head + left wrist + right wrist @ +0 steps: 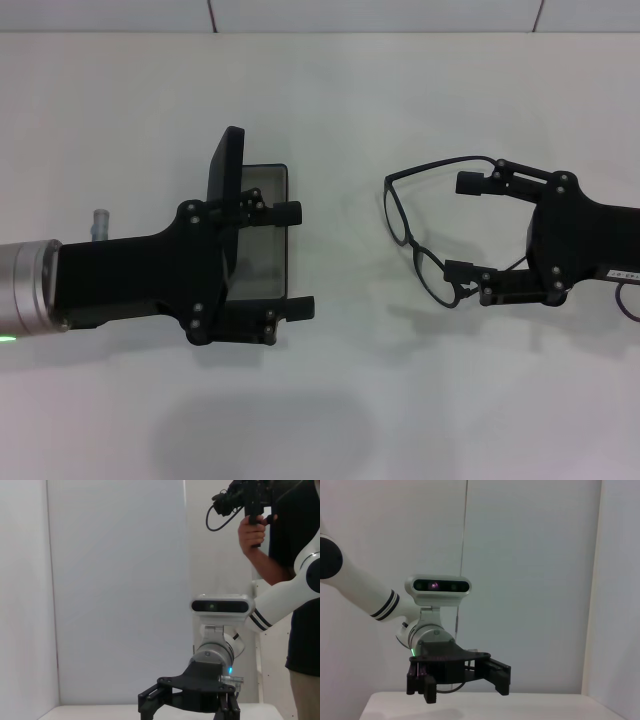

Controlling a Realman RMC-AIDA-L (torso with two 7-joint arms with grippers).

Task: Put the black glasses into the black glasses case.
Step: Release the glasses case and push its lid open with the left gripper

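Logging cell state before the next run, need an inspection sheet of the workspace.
Surface: white table, bare around the work.
Job's things: black glasses unfolded, right of centre; black glasses case open, lid upright, grey lining showing, nothing inside it.
Clutter: nothing seen.
Grippers: left gripper open, over the case; right gripper open, fingers high above the glasses; left gripper's contact cannot be told.
Cables: black cable looping from the camera rig held by a person, left wrist view.
Surroundings: white wall panels; the person stands beside the robot.
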